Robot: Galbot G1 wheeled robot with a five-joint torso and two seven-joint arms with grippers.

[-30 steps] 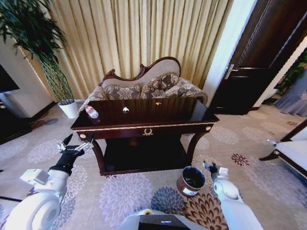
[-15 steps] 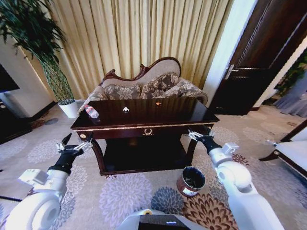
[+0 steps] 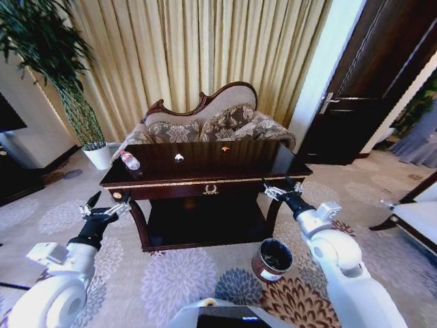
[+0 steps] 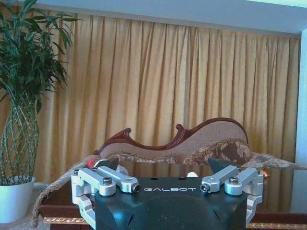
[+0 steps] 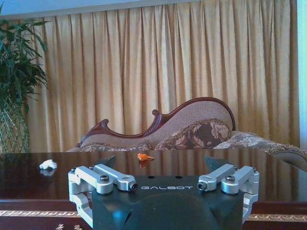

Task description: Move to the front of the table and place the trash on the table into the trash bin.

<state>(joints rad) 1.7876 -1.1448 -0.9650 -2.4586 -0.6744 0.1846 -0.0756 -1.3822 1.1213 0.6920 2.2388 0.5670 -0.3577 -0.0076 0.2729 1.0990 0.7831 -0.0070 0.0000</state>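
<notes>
the worktop (image 3: 205,167) is standing before a sofa (image 3: 205,123). a clear bottle (image 3: 130,160) is lying at its left end, a white paper bit (image 3: 179,156) mid-top, an orange piece (image 3: 224,147) farther right. the trash bin (image 3: 272,259) is sitting on the carpet by the right leg. the left hand (image 3: 104,207) is hovering off the left corner, fingers spread, holding nothing. the right hand (image 3: 281,188) is hovering at the right front corner, likewise spread and empty.

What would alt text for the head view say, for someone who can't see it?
Two robot arms reach toward a dark table holding a bottle, a paper bit and an orange piece. The left gripper and right gripper are both open and empty. A bin stands on the carpet below the right arm.
</notes>
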